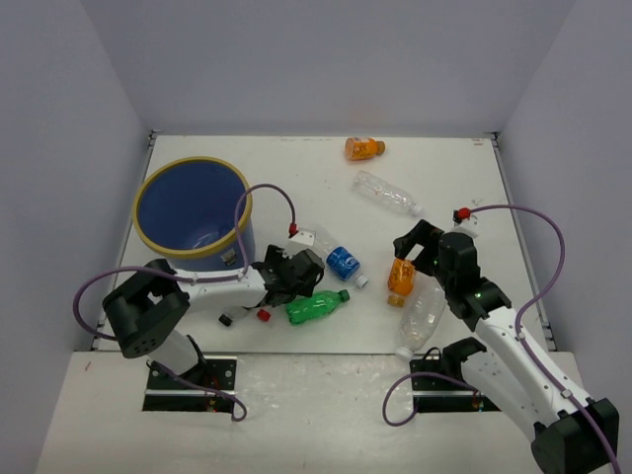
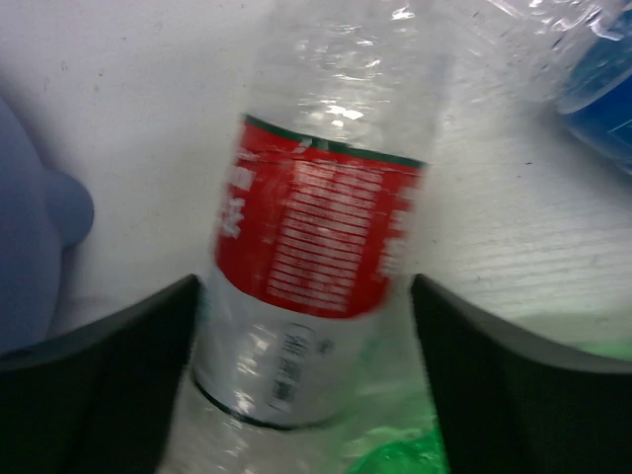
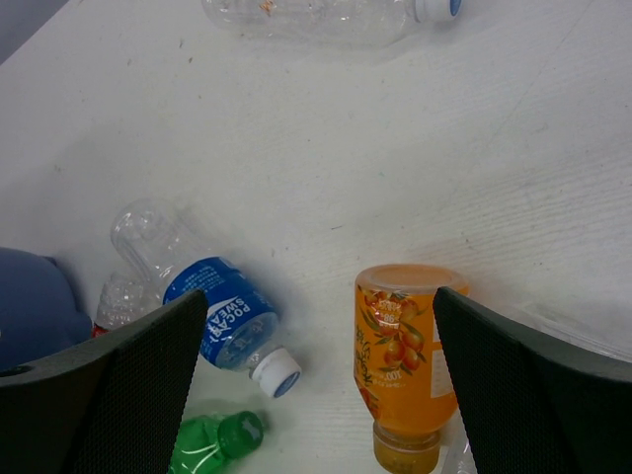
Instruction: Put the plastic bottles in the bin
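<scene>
Bottles on the table, left fingers astride the red-labelled one

Your left gripper (image 2: 306, 281) is low over the white table (image 1: 296, 188), just right of the round blue bin with the yellow rim (image 1: 193, 161). Its fingers stand spread, one on each side of the clear plastic bottle with the red label (image 2: 316, 227). That bottle lies flat and nearly fills the gap, so a short close should catch it. I see no squeeze in its wall and judge it not yet held. It is a sensible pick, since it lies closest to the bin and needs only a short carry.

The stubby green bottle (image 1: 316, 307) lies just beside those fingers and the clear blue-labelled bottle (image 1: 344, 263) is near, so watch you don't nudge either.

Your right gripper (image 3: 321, 296) hangs wide open above the stubby orange bottle (image 3: 407, 341), which sits closer to its right finger. Centre it before closing.

No bottle shows inside the bin. A second orange bottle (image 1: 363, 148), a plain clear one (image 1: 387, 193) and a larger clear one (image 1: 420, 318) also wait on the table.
</scene>
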{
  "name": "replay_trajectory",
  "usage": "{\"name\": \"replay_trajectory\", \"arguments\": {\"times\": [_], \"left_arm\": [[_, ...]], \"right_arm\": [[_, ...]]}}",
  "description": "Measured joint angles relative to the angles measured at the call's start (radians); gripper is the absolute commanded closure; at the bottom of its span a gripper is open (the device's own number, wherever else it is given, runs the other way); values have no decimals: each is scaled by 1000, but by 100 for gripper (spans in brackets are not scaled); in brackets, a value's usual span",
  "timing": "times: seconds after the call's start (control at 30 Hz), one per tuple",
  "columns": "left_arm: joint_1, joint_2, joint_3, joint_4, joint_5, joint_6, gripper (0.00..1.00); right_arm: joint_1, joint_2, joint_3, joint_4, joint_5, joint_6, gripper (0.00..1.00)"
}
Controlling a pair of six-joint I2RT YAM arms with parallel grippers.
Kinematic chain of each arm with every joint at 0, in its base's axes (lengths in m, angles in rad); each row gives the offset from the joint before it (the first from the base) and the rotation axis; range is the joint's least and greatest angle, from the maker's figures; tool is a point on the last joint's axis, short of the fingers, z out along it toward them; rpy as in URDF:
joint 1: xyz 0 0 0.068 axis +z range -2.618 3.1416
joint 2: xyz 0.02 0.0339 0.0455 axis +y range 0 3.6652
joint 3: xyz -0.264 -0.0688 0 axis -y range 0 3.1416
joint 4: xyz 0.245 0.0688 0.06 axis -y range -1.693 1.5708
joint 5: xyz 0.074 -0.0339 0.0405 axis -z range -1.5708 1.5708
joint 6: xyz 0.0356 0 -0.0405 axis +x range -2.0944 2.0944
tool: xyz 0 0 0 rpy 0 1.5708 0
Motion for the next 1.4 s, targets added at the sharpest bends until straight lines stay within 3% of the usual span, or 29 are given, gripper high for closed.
{"name": "replay_trajectory", "arguments": {"times": [0.07,0.13,0.3,0.47,0.67,0.77,0.97,1.07,1.4], "left_arm": [[0,39,13,-4,-2,3,52],[0,56,29,-9,-14,-4,57],[-1,43,52,-20,-16,-17,59],[-3,-68,52,-49,-9,-7,70],[-51,-254,86,-31,92,110,72],[-85,-334,177,-11,171,199,83],[-79,-385,467,-2,42,339,80],[-26,-415,535,17,-59,402,77],[304,-648,358,149,-393,563,59]], "right_arm": [[0,0,0,-1,0,0,1],[0,0,0,-1,0,0,1],[0,-3,0,-1,1,0,1],[0,-5,0,-2,1,0,1],[0,0,0,-1,-7,0,1],[0,0,0,0,-25,-3,1],[0,0,0,1,-44,-4,1],[0,0,0,1,-52,-5,1],[0,6,0,1,-56,-13,1]]}}
